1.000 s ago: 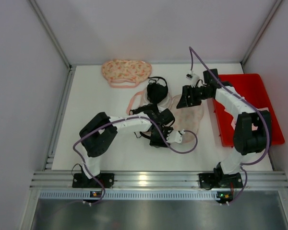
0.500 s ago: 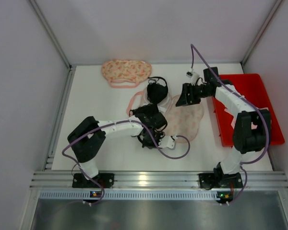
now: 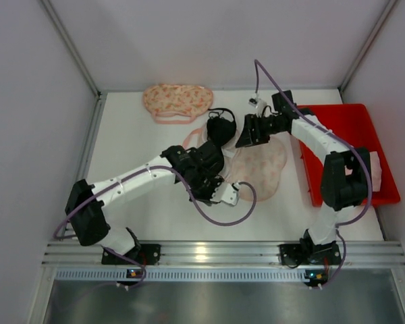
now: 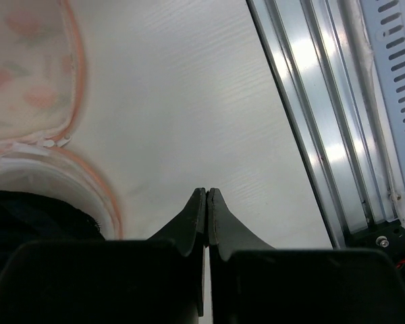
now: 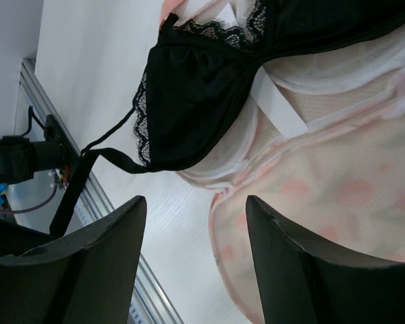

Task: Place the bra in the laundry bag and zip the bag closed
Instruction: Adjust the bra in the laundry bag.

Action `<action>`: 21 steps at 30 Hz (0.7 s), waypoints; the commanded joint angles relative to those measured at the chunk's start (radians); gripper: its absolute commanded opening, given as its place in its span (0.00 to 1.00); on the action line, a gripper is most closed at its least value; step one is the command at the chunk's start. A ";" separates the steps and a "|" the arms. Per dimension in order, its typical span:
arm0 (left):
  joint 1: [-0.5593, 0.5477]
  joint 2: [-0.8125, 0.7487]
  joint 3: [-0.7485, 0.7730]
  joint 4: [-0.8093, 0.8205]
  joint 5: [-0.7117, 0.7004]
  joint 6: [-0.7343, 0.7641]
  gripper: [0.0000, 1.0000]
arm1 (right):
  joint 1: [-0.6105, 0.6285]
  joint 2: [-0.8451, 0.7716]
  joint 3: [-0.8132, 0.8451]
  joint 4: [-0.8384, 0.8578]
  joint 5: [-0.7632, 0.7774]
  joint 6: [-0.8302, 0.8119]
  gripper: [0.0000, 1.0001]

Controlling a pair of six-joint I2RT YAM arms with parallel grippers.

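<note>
**Weighing up a soft, light load**

You had the black bra [image 3: 221, 128] bunched near the middle of the table [image 3: 135, 148], lying against the open end of the pink flowered laundry bag [image 3: 263, 172]. Whether any of it was already inside could not be told.

It looked light, limp and lacy, with thin straps. It would likely fold and drape rather than hold a shape. A pinch on the thick fabric of a cup seemed safer than one on a strap, which could stretch or slip. The mesh bag looked just as floppy, so its mouth would probably need holding open.

Your left gripper [image 4: 207, 191] was clenched on a strap of the bra, its tips together over bare table just beside the bag's rim. Your right gripper [image 5: 196, 270] stood spread above the bra, grasping nothing.

The table was smooth and white, so cloth would probably slide on it. Room was modest:

- A red bin [image 3: 358, 118] sat along the right edge.
- A second flowered bag [image 3: 177, 101] lay at the far edge.
- A purple cable [image 3: 223, 216] looped near the bag, where it could snag.
</note>
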 commanded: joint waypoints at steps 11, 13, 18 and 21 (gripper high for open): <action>0.293 0.112 0.244 -0.103 0.343 0.148 0.00 | 0.172 0.113 0.033 0.197 -0.100 0.206 0.60; 0.344 0.159 0.293 -0.103 0.375 0.137 0.00 | 0.181 0.130 0.013 0.209 -0.098 0.215 0.59; 0.424 0.271 0.445 -0.103 0.464 0.088 0.00 | 0.195 0.169 -0.025 0.214 -0.086 0.206 0.56; 0.450 0.350 0.528 -0.103 0.482 0.039 0.00 | 0.195 0.169 -0.045 0.214 -0.081 0.195 0.51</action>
